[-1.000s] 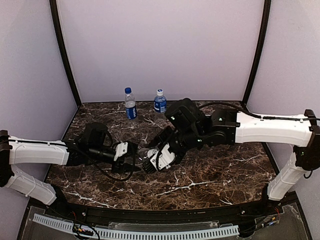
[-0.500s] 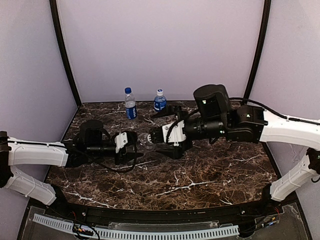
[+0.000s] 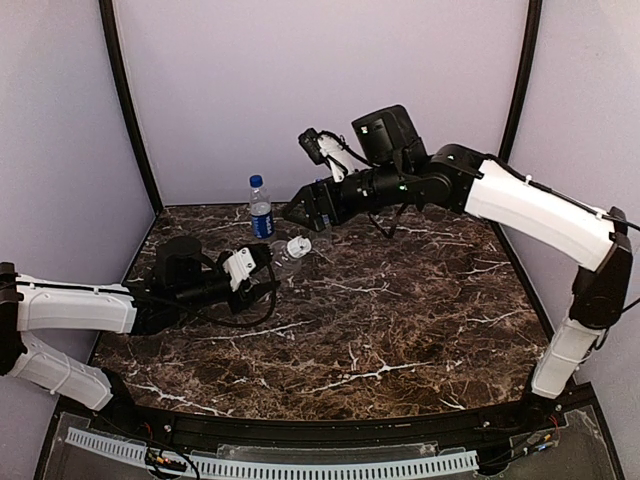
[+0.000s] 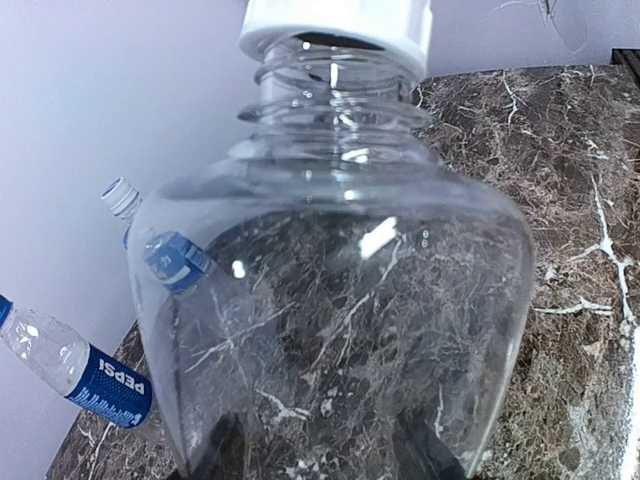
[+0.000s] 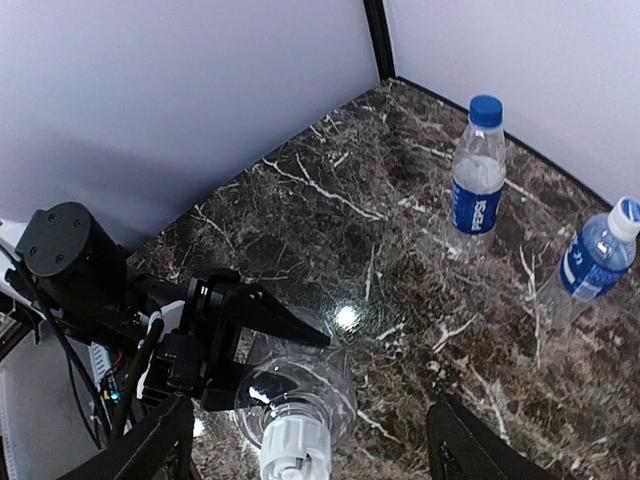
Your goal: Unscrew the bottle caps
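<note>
Over the middle of the dark marbled worktop [image 3: 420, 330], a clear unlabelled plastic bottle [image 4: 330, 300], its small white screw cap [image 3: 297, 247] on, is pinched by the left pincer [image 3: 268, 275]. The right pincer [image 3: 298, 214] is held spread just above that cap. By the far edge, a blue-capped Pepsi-labelled bottle [image 3: 260, 212] and a white-capped blue-labelled bottle [image 5: 588, 262] are stood upright.

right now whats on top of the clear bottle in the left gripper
A white cap sits on the neck of the unlabelled bottle held by the left gripper. Neck threads show below it; the mouth under the cap is hidden.
</note>
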